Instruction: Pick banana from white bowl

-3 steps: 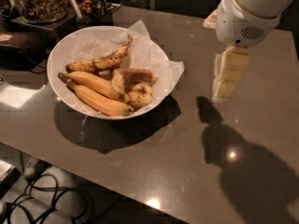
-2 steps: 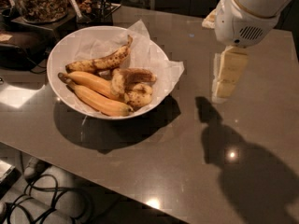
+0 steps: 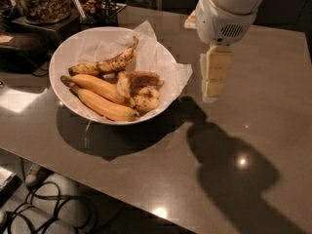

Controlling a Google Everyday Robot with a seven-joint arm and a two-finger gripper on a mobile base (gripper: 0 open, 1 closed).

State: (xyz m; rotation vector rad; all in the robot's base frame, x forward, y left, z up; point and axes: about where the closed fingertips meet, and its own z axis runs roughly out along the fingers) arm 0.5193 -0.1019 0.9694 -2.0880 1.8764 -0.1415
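- The bananas are all in the bowl [image 3: 52, 62], which sits on the left half of the table [image 3: 146, 184]. There's a small pile of them, not just one.
- The front banana [image 3: 105, 106] looks like the easy one. It's clean yellow and whole, and it lies nearest the rim on the camera side with nothing on top of it.
- Its long axis runs diagonally, with the stem up by the left rim and the tip down and right by the bowl's front rim. A second yellow banana [image 3: 95, 84] lies right alongside it, touching or nearly so.
- Behind those, a spotted banana [image 3: 105, 64] curves up toward the back. Some brown, mushy-looking pieces [image 3: 140, 89] are heaped on the right side.
- Crinkled paper [image 3: 178, 74] lines the bowl and flops out over the right edge.
- The gripper [image 3: 217, 74] hangs pointing down over bare table just past that paper flap, to the right of the bowl and outside it.
- From the gripper, the bananas lie off to the left in this view, with the brown heap closest and the yellow pair further across.
- I can't tell whether the gripper is open or closed from here, but I don't see anything in it.
- My guess is it has to come across over the rim and turn to close across that diagonal, not along it.
- Its shadow [image 3: 229, 169] falls on the table in front.
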